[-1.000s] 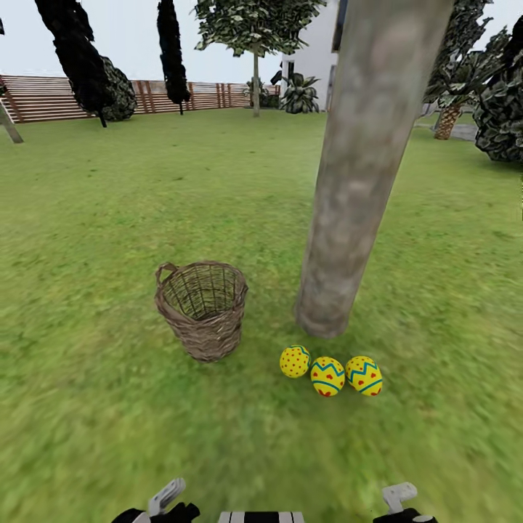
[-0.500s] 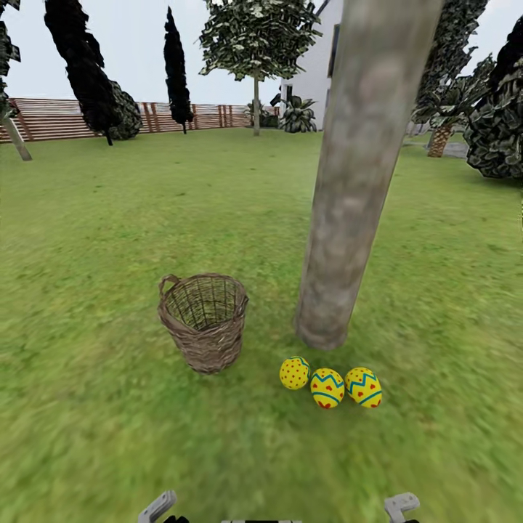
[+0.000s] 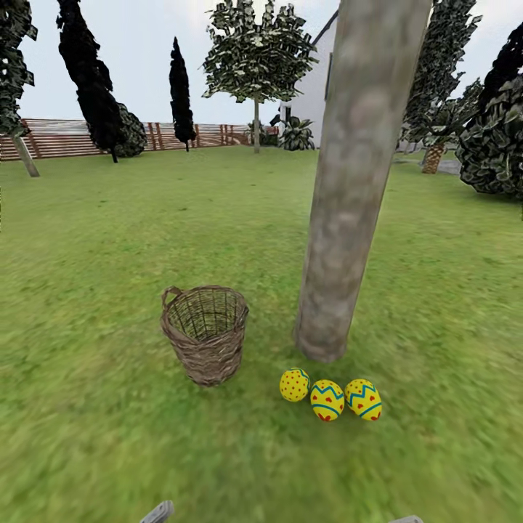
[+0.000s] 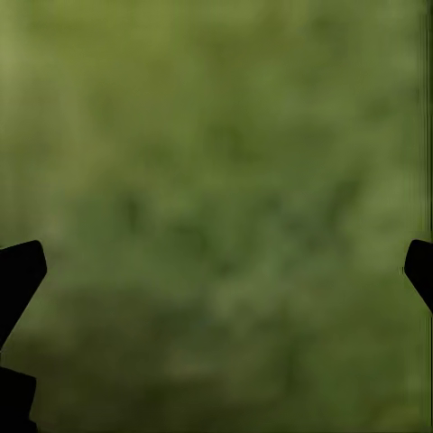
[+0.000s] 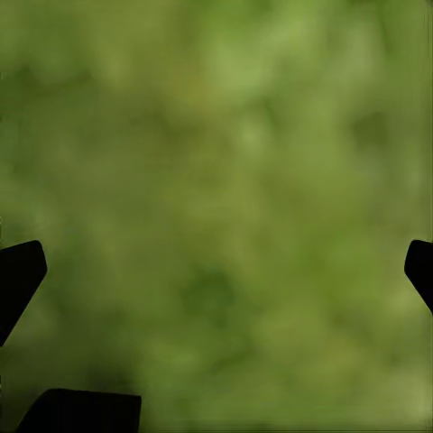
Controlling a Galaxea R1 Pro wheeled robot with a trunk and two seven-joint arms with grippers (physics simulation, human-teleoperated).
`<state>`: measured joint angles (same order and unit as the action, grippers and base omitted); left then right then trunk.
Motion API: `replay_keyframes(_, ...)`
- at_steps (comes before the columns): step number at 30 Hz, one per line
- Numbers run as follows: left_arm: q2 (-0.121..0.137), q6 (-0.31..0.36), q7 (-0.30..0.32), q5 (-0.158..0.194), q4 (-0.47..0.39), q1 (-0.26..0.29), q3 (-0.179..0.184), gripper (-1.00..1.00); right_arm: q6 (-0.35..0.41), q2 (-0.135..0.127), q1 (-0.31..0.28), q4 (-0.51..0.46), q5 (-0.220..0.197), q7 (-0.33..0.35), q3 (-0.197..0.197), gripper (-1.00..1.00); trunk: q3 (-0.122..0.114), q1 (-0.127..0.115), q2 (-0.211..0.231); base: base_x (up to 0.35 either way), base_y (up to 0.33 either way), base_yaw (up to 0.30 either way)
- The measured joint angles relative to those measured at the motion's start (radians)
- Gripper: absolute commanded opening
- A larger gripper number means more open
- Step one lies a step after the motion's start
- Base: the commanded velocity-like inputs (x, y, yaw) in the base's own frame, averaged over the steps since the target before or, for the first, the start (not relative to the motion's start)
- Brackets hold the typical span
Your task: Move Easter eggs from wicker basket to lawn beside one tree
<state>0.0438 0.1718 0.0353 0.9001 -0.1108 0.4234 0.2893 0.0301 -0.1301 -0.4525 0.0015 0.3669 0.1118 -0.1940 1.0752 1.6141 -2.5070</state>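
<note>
My left gripper [image 4: 216, 271] hangs over blurred grass with its two dark fingertips [image 4: 20, 275] spread wide and nothing between them. My right gripper [image 5: 216, 271] is the same: fingers [image 5: 20, 275] spread apart, only grass in the gap. From my head camera both grippers sit low at the near edge, and everything lies ahead of them on the lawn [image 3: 87, 436]. The three eggs [image 3: 327, 399] lie in a row, touching or nearly so, forward of my right gripper, just beside the foot of the thick grey tree [image 3: 349, 218]. The basket [image 3: 205, 331] stands upright ahead of my left gripper, near the trunk and the eggs, with no egg visible inside it.
</note>
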Motion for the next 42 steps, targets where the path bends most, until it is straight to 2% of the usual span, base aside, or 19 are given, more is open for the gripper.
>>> replay_keyframes(6, -0.006, 0.0, 0.0, -0.001, 0.03, 0.0, 0.001, 1.0, 0.001, 0.0, 0.008, 0.006, 0.001, 0.0, 0.0, 1.0, -0.023, -0.003, 0.001, 0.0, 0.0, 0.0)
replay_keyframes(8, -0.008, 0.0, 0.0, -0.001, 0.033, -0.004, 0.015, 1.0, 0.001, 0.0, 0.017, 0.01, 0.005, 0.001, 0.0, 1.0, -0.031, -0.004, 0.002, 0.0, 0.0, 0.0)
replay_keyframes(11, -0.01, -0.001, 0.0, 0.0, 0.033, -0.012, 0.055, 1.0, 0.0, 0.0, 0.025, 0.013, 0.006, 0.001, 0.0, 1.0, -0.043, -0.005, 0.003, 0.0, 0.0, 0.0)
replay_keyframes(13, -0.01, -0.001, 0.0, 0.001, 0.034, -0.015, 0.064, 1.0, 0.001, 0.0, 0.027, 0.014, 0.005, 0.001, 0.0, 1.0, -0.05, -0.006, 0.003, 0.0, 0.0, 0.0)
replay_keyframes(31, -0.017, -0.001, 0.0, 0.002, 0.056, -0.042, 0.069, 1.0, 0.0, 0.001, 0.048, 0.009, 0.001, 0.002, 0.0, 1.0, -0.12, -0.014, 0.007, 0.0, 0.0, 0.0)
replay_keyframes(42, -0.016, -0.001, 0.0, 0.002, 0.057, -0.042, 0.069, 1.0, 0.0, 0.0, 0.048, 0.003, -0.001, 0.003, -0.003, 1.0, -0.144, -0.056, 0.084, 0.0, 0.0, 0.0)
